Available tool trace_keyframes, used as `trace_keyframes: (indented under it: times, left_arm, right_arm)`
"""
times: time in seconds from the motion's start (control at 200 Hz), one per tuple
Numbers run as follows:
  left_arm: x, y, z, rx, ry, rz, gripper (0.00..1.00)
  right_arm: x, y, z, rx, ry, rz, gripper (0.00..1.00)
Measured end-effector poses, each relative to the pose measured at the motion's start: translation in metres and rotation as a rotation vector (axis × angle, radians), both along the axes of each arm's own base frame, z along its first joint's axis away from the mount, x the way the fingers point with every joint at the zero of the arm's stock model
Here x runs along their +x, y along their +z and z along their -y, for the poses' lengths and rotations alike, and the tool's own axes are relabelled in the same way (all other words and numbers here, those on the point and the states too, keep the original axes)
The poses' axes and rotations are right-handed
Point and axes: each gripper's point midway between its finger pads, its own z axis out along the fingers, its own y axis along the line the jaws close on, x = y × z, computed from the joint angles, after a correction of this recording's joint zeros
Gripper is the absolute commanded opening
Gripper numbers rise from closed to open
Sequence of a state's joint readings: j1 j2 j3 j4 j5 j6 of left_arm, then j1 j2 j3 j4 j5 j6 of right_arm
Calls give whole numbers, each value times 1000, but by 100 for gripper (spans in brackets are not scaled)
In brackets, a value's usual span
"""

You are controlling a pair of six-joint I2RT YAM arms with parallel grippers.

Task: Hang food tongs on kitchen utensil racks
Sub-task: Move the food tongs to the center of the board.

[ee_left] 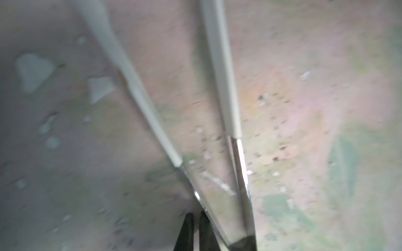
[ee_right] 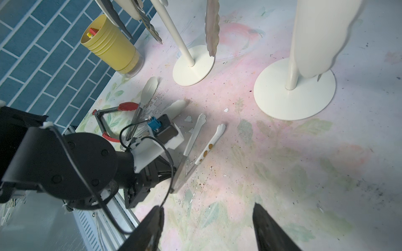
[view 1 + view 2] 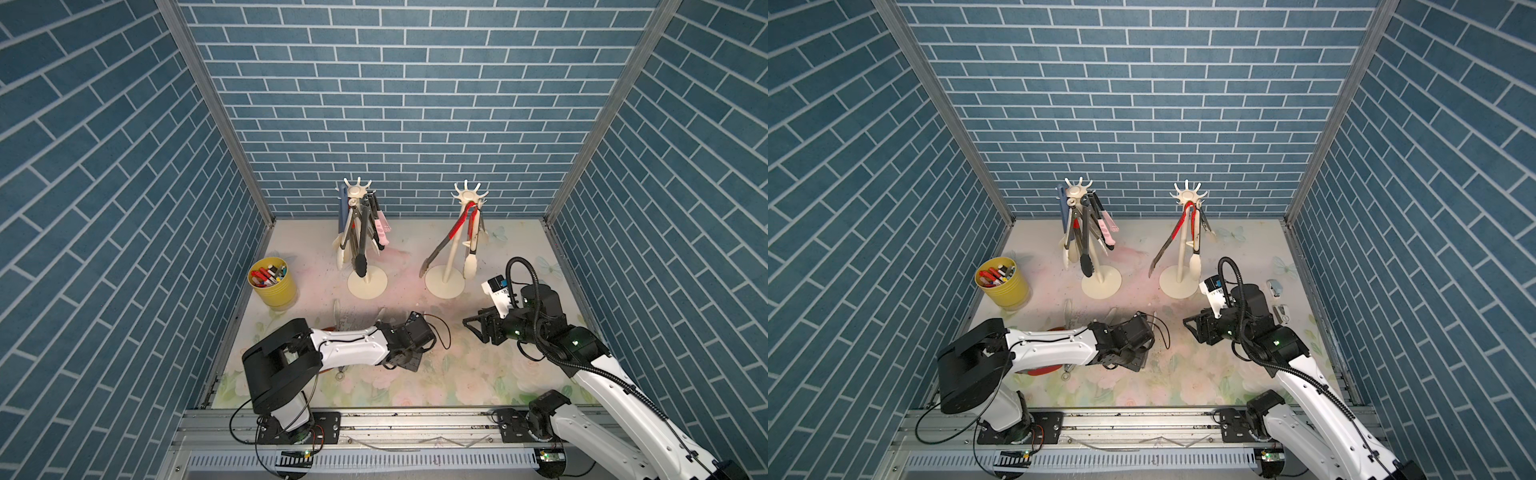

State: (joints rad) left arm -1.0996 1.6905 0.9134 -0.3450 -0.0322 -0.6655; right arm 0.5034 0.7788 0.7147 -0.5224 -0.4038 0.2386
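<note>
The flowery counter point(image 3: 415, 374) held a tall cream rack with hooks on top point(image 3: 367, 286), which stood nearest the round yellow cup point(image 3: 274, 286) full of markers. Many hanging tongs point(image 3: 360, 253) in black, pink, blue and cream filled it. A second cream rack point(image 3: 451, 259) carried a few, among them steel tongs with red handles point(image 3: 459, 226).

The left gripper point(image 1: 196, 215) was low over the counter. Its black fingers point(image 1: 188, 228) were pressed close together, right by the joined end of steel tongs with cream tips point(image 2: 212, 142) lying there. I could not tell if they pinched the steel.

The right gripper point(image 2: 207, 206) hung with its fingers spread wide and nothing between them. Small red-tipped tongs point(image 2: 128, 106) lay by the left arm.
</note>
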Motion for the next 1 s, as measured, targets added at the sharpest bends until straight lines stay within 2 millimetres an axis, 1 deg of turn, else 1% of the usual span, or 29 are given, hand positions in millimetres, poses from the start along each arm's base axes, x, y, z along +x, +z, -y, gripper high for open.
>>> trace_keyframes:
  times: [0.105, 0.16, 0.245, 0.32, 0.39, 0.435, 0.505, 0.585, 0.64, 0.675, 0.755, 0.825, 0.895, 1.0]
  left_arm:
    - [-1, 2, 36, -54, -42, 0, 12]
    - [0, 2, 51, -79, -55, 2, 12]
    - [3, 3, 66, -103, -68, 7, 15]
    - [6, 5, 72, -111, -78, 18, 17]
    - [8, 8, 72, -112, -92, 33, 20]
    - [8, 13, 72, -114, -109, 47, 25]
    - [8, 28, 69, -132, -145, 83, 34]
    - [5, 54, 61, -156, -217, 146, 49]
    - [3, 73, 55, -174, -262, 192, 64]
    - [3, 84, 50, -178, -300, 225, 69]
    - [1, 108, 41, -174, -410, 307, 73]
    - [2, 119, 34, -144, -506, 367, 77]
    - [4, 122, 28, -103, -601, 415, 77]
    - [6, 118, 25, -43, -764, 471, 77]
  right_arm:
    - [-1, -1, 4, -12, -13, -1, 66]
    - [-2, -1, 6, -20, -22, 1, 66]
    - [-4, 1, 11, -26, -38, 16, 67]
    - [-5, 4, 15, -27, -50, 33, 67]
    - [-7, 6, 17, -30, -58, 38, 67]
    - [-8, 6, 19, -34, -62, 38, 67]
    - [-9, 7, 21, -39, -69, 39, 67]
    - [-11, 9, 23, -39, -79, 39, 67]
    - [-12, 11, 25, -37, -84, 41, 67]
    - [-13, 13, 26, -35, -87, 42, 68]
    - [-15, 18, 27, -31, -91, 48, 68]
    - [-15, 22, 27, -29, -93, 53, 68]
    - [-15, 25, 27, -26, -93, 58, 68]
    - [-14, 27, 27, -25, -93, 59, 68]
